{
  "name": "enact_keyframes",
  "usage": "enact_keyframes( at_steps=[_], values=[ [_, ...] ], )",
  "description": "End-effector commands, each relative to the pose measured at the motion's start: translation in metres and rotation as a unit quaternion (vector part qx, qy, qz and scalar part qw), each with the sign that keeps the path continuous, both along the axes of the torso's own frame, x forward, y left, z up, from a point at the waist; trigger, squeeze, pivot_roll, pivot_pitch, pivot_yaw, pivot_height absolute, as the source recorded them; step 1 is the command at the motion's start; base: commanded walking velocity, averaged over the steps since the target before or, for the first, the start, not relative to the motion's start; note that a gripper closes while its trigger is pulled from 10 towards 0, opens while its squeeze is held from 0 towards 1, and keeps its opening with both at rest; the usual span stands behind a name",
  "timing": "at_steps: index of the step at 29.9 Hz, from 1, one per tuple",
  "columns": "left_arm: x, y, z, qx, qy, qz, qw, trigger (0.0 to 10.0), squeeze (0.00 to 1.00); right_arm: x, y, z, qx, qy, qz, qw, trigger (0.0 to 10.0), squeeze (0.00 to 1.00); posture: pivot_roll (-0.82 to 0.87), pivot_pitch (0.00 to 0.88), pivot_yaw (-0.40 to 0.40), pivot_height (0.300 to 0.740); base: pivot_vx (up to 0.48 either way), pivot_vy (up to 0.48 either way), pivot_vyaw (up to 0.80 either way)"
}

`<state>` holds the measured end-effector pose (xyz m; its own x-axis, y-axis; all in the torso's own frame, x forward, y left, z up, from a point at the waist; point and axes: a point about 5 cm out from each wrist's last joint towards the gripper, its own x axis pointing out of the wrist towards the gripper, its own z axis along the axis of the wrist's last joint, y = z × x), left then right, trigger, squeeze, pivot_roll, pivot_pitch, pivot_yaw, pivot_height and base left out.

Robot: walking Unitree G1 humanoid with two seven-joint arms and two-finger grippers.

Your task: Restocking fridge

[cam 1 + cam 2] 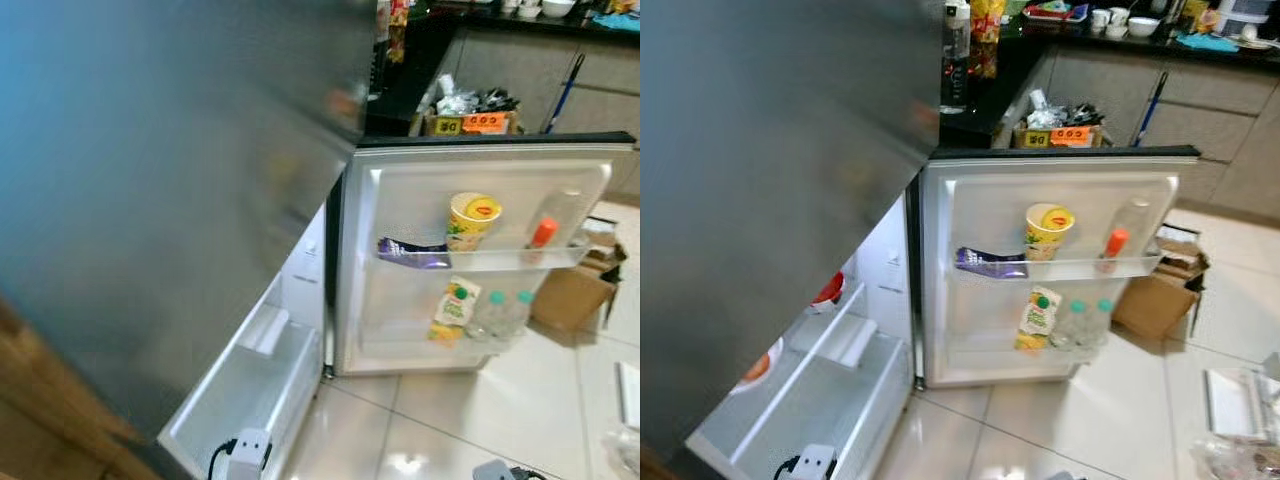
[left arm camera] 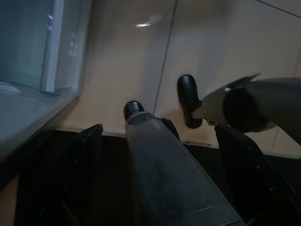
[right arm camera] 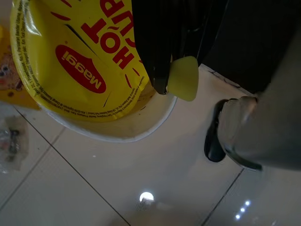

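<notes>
The fridge (image 1: pixel 890 260) stands before me with its lower door (image 1: pixel 1060 200) swung open. The door's upper shelf holds a yellow noodle cup (image 1: pixel 1048 228), a purple packet (image 1: pixel 990 263) and an orange-capped bottle (image 1: pixel 1116 243). A juice carton (image 1: pixel 1038 318) and clear bottles (image 1: pixel 1080 325) stand on the shelf below. In the right wrist view my right gripper (image 3: pixel 164 56) is shut on a yellow Maggi Hot Cup (image 3: pixel 80 70), hanging over the tiled floor. My left gripper (image 2: pixel 159 132) hangs open and holds nothing, above the floor by my leg.
The grey upper fridge door (image 1: pixel 150 180) looms close at the left. Inside are glass shelves (image 1: pixel 810 350), a red thing (image 1: pixel 830 290) and an orange thing (image 1: pixel 758 368). A cardboard box (image 1: pixel 1155 300) sits right of the door. A dark counter (image 1: pixel 990 110) stands behind it.
</notes>
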<state>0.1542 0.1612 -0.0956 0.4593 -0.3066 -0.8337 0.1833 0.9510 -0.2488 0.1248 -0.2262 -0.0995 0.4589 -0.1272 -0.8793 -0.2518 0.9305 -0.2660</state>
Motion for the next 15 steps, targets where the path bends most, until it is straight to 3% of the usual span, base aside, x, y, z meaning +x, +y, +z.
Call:
enact_keyframes(
  at_steps=[1,13,15],
  values=[
    [-0.0022,0.0007,-0.0009,0.003,0.004,-0.003,1.000,10.0,0.00,-0.0038,-0.0065,0.0002,-0.006,0.005,-0.005,1.000,10.0,0.00,-0.12,0.000,0.014,0.740,0.000,-0.424,0.00],
    [-0.0033,0.0005,-0.0013,0.002,0.005,-0.001,1.000,10.0,0.00,-0.0046,-0.0055,-0.0002,-0.005,0.007,-0.004,1.000,10.0,0.00,-0.12,0.000,0.013,0.740,0.042,-0.412,0.00],
    [-0.0033,0.0014,-0.0016,0.006,0.005,0.008,1.000,10.0,0.00,-0.0032,-0.0055,0.0002,-0.004,0.004,-0.003,1.000,10.0,0.00,-0.12,0.000,0.013,0.740,0.000,0.000,0.00]
  ],
)
